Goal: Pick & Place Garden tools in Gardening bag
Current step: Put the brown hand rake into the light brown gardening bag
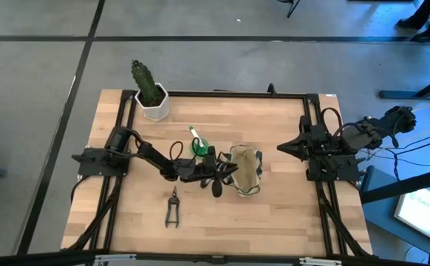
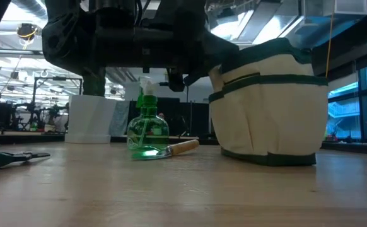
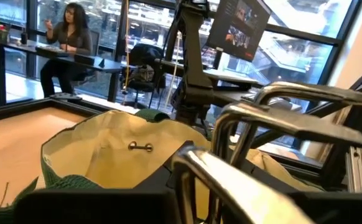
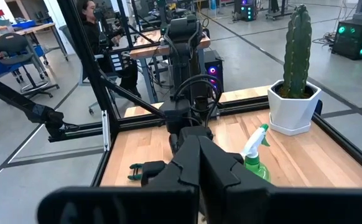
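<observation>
My left gripper [image 1: 219, 176] is next to the left side of the khaki gardening bag [image 1: 246, 170], shut on the hand rake. The rake's chrome tines [image 3: 280, 118] fill the left wrist view, in front of the bag's open mouth [image 3: 119, 143]. The green spray bottle [image 1: 198, 144] stands on its base on the table. The wooden-handled trowel [image 2: 174, 149] lies flat beside the bottle. The black pruning shears [image 1: 173, 207] lie flat toward the near edge. My right gripper [image 1: 289, 148] is shut and empty at the table's right side. My left gripper holds the hand rake level, coming from the table's left side. The curved metal tines [image 3: 249, 112] stick out ahead of the fingers toward the bag. The gripper's own body hides the place of contact. The rake is lifted clear of the table.
A cactus in a white pot [image 1: 152, 94] stands at the table's far left corner. The bag stands upright on its base in the middle of the table [image 1: 274, 222]. A person [image 3: 69, 34] sits at a desk in the room beyond.
</observation>
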Available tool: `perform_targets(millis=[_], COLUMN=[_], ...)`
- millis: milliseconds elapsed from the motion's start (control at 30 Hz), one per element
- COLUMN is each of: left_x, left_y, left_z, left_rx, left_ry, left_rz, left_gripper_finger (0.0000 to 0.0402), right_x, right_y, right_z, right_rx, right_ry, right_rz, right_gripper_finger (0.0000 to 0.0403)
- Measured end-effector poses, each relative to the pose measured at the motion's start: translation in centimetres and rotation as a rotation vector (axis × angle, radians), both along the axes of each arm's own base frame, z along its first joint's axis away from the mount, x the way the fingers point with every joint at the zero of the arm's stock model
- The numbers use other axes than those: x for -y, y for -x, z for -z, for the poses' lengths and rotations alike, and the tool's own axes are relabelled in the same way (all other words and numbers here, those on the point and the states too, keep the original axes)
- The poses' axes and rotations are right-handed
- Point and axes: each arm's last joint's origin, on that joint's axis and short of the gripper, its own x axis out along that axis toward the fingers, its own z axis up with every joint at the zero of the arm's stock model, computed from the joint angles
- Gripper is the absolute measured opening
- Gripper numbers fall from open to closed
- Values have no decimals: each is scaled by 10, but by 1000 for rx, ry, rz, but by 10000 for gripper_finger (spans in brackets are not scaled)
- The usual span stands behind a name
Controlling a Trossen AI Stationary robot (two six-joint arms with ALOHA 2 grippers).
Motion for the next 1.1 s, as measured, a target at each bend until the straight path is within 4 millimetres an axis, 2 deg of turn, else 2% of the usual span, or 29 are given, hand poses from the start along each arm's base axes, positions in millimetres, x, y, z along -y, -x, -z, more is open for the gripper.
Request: perform_targets(millis=[333, 733, 900, 1100], left_x=[3, -1, 4, 10], left_y=[0, 0, 2, 3], left_z=[0, 3, 3, 1], left_rx=[13, -14, 4, 15], left_ry=[69, 93, 162, 183], left_rz=[96, -25, -59, -59], left_gripper_finger=[114, 226, 270, 301], right_x=[0, 0, 1, 1], right_y=[0, 1, 1, 1], right_z=[0, 2, 2, 2], right_rx=[2, -15, -18, -18], right_ry=[-1, 6, 0, 10], right_rz=[0, 1, 2, 1], right_gripper_finger=[0, 0, 0, 0])
